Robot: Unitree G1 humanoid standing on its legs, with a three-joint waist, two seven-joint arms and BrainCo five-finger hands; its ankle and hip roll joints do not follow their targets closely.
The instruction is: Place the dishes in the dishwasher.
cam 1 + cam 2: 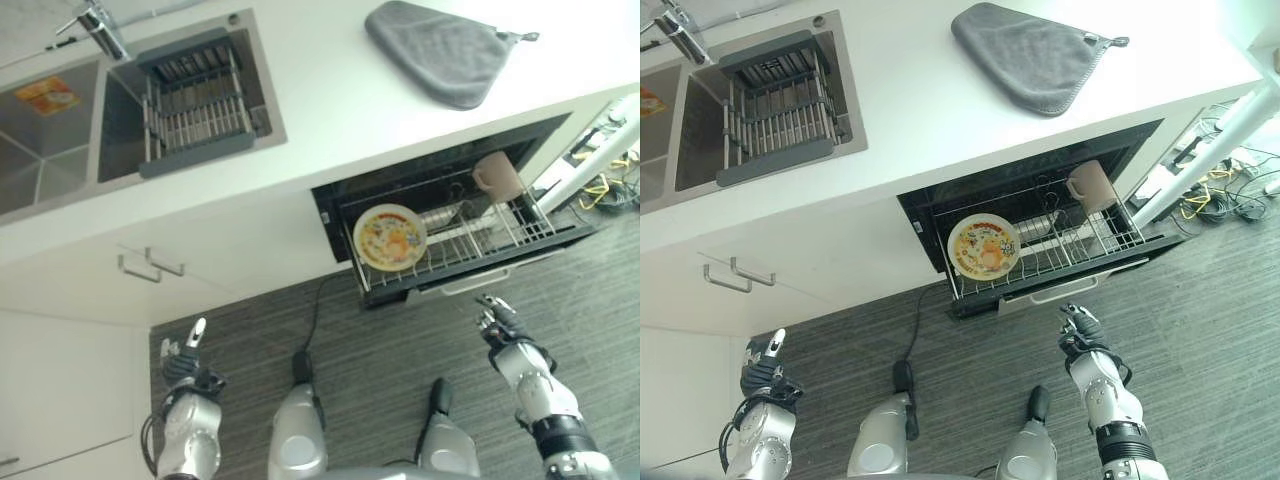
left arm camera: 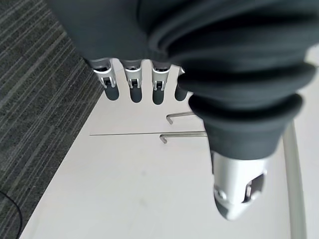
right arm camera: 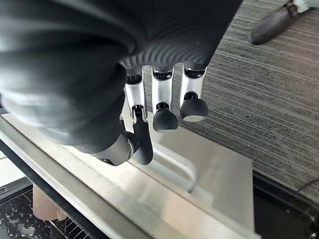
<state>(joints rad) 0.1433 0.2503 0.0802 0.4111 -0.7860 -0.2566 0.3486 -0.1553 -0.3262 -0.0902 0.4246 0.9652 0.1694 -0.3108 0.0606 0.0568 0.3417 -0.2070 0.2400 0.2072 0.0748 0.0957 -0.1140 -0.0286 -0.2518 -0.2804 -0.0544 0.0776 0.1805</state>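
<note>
Down low, closest to us, the robot's left hand (image 1: pixel 186 360) hangs over the dark striped floor (image 1: pixel 380 350), well to the left of the dishwasher (image 1: pixel 450 235). Its fingers (image 2: pixel 133 82) are straight, side by side, and hold nothing. Past them you can see a white cupboard door with thin metal handles (image 2: pixel 182 133).

Going right, the dishwasher drawer is pulled out from under the white counter (image 1: pixel 330 110). In its wire rack (image 1: pixel 480 240), on the left side, a round plate (image 1: pixel 390 237) with a yellow and orange picture leans back in the slots. A pinkish cup (image 1: pixel 497 175) sits at the back right of the same rack. So the dishes look to be in the dishwasher already.

Further right, the right hand (image 1: pixel 497 318) is just in front of the dishwasher, near its silver front panel (image 3: pixel 199 184) and the long handle (image 3: pixel 172 167). Its fingers (image 3: pixel 164 104) are a little bent, close together, and hold nothing. I cannot tell if they touch the handle.

Back on the counter, up and left of the dishwasher, a sink (image 1: pixel 60 130) has a dark drying rack (image 1: pixel 195 105) that looks bare. A grey cloth (image 1: pixel 440 50) lies above the dishwasher.

I think the loading is finished. The next move would be for the right hand to press flat on the front panel and push the drawer straight in, gently, so the plate and cup do not tip.
</note>
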